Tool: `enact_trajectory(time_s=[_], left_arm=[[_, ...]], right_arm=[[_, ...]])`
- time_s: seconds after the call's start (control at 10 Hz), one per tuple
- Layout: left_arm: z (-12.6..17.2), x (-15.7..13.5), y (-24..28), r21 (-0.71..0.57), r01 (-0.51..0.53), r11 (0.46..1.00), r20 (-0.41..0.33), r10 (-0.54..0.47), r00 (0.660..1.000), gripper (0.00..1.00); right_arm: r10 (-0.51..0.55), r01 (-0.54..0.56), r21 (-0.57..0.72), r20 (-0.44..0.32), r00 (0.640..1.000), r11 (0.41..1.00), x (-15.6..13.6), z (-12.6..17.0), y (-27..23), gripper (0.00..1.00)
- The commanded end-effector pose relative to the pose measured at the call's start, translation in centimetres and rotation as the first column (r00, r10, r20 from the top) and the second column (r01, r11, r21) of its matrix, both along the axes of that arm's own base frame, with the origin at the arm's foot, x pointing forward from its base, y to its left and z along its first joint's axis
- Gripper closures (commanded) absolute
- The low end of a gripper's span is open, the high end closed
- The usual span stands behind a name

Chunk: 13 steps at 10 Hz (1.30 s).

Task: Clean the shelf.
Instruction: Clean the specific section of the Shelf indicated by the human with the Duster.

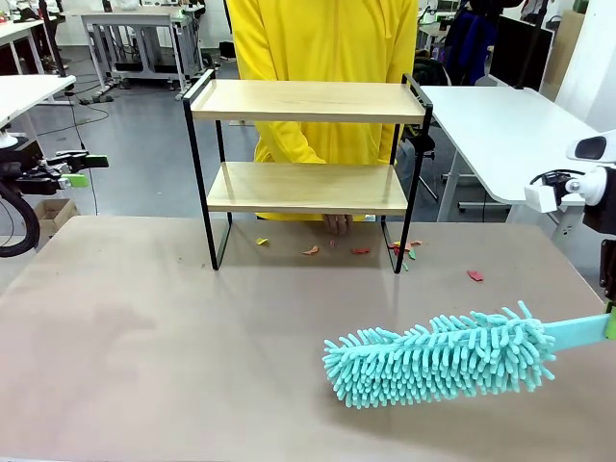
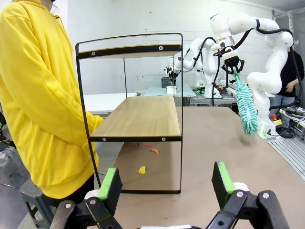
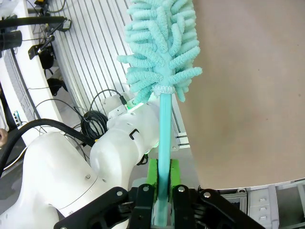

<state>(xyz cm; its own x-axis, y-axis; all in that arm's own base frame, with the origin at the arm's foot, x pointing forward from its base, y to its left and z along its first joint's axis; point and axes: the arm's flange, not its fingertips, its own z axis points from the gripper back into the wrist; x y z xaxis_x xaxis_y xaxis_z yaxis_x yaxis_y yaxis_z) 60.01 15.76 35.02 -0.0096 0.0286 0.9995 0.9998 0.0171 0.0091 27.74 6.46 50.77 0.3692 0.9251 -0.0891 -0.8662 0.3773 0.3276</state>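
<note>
The shelf (image 1: 308,144) stands at the table's far middle, both wooden boards bare; it also fills the left half of the left wrist view (image 2: 138,117). My right gripper (image 1: 608,325) is at the right edge, shut on the handle of a turquoise fluffy duster (image 1: 443,356) whose head hangs low over the table, well in front of the shelf. In the right wrist view the green pads (image 3: 151,177) clamp the handle (image 3: 163,138). My left gripper (image 1: 82,171) hovers open off the table's left side, and its fingers (image 2: 110,183) are spread wide towards the shelf's end.
Small red, orange and yellow scraps (image 1: 310,251) lie on the table under and beside the shelf, one more (image 1: 474,275) to the right. A person in a yellow hoodie (image 1: 327,58) stands right behind the shelf, a hand (image 1: 336,223) resting below the lower board.
</note>
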Motion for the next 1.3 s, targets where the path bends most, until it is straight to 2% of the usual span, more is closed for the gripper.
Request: enact_trajectory(time_s=[0.0, 0.4, 0.6, 0.7, 0.9, 1.1, 1.2], left_arm=[[0.3, -0.2, 0.0, -0.002, -0.002, 1.0, 0.009, 0.002, 1.0, 0.0], [0.3, -0.2, 0.0, -0.002, -0.002, 1.0, 0.009, 0.002, 1.0, 0.0], [0.3, -0.2, 0.0, -0.002, -0.002, 1.0, 0.009, 0.002, 1.0, 0.0], [0.3, -0.2, 0.0, -0.002, -0.002, 1.0, 0.009, 0.002, 1.0, 0.0], [0.3, -0.2, 0.0, -0.002, -0.002, 1.0, 0.009, 0.002, 1.0, 0.0], [0.3, -0.2, 0.0, -0.002, -0.002, 1.0, 0.009, 0.002, 1.0, 0.0], [0.3, -0.2, 0.0, -0.002, -0.002, 1.0, 0.009, 0.002, 1.0, 0.0]], right_arm=[[-0.013, 0.013, 0.005, 0.016, 1.0, 1.0, 0.2, 0.1, -0.1, 0.87], [0.0, 0.0, 0.0, 0.0, 1.0, 1.0, 0.0, 0.0, 0.0, 0.87], [-0.114, 0.114, -0.002, 0.031, 0.993, 0.993, 0.1, 1.6, 4.9, 0.87], [-0.218, 0.217, 0.017, 0.016, 0.976, 0.976, 0.4, 2.1, 7.6, 0.87], [-0.339, 0.336, 0.061, 0.069, 0.938, 0.94, 0.6, 1.3, 13.6, 0.87], [-0.542, 0.535, 0.101, 0.062, 0.838, 0.839, 0.9, -0.3, 19.5, 0.87], [-0.589, 0.578, 0.127, 0.082, 0.804, 0.806, 1.2, -1.3, 22.1, 0.87]])
